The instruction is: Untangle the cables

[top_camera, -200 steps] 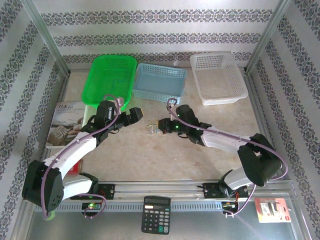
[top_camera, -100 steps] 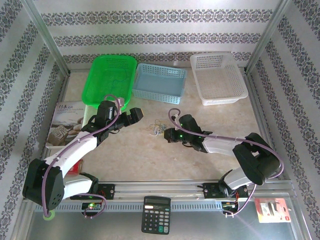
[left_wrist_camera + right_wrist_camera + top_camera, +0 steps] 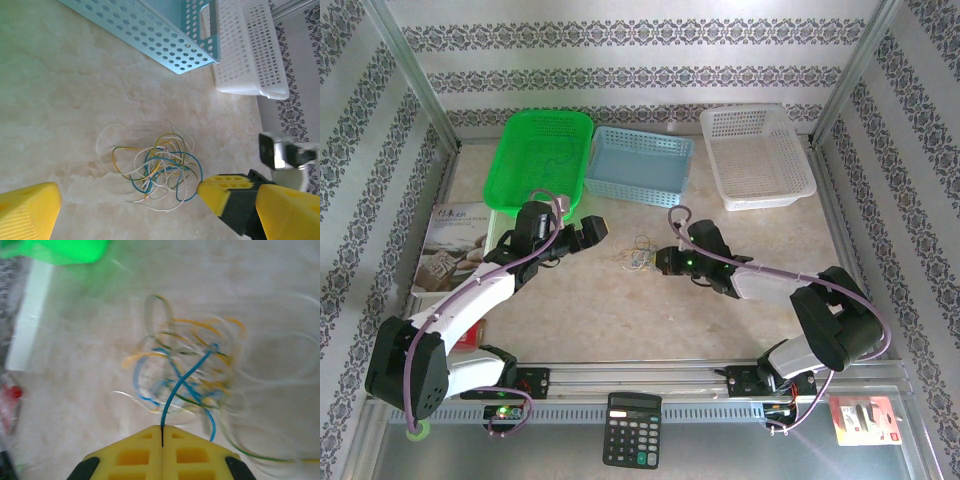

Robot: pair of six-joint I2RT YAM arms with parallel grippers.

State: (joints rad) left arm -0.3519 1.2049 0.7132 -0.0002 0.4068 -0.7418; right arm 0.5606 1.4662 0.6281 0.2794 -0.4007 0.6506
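Right wrist view showed your right gripper [image 3: 162, 434] clamped tight on one blue strand of the cables [image 3: 185, 375], the tangle lying on the table [image 3: 65, 405] just ahead. Your left gripper [image 3: 127, 197] stood spread wide, holding nothing, the tangle just ahead of it, near the blue basket [image 3: 150, 30].

White arms [image 3: 470, 295], purple cables [image 3: 672, 214], yellow fingers [image 3: 27, 210]

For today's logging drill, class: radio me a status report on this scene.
Left gripper open, short of the cables. Right gripper shut on blue cable. Cables tangled on table; nothing in the way.
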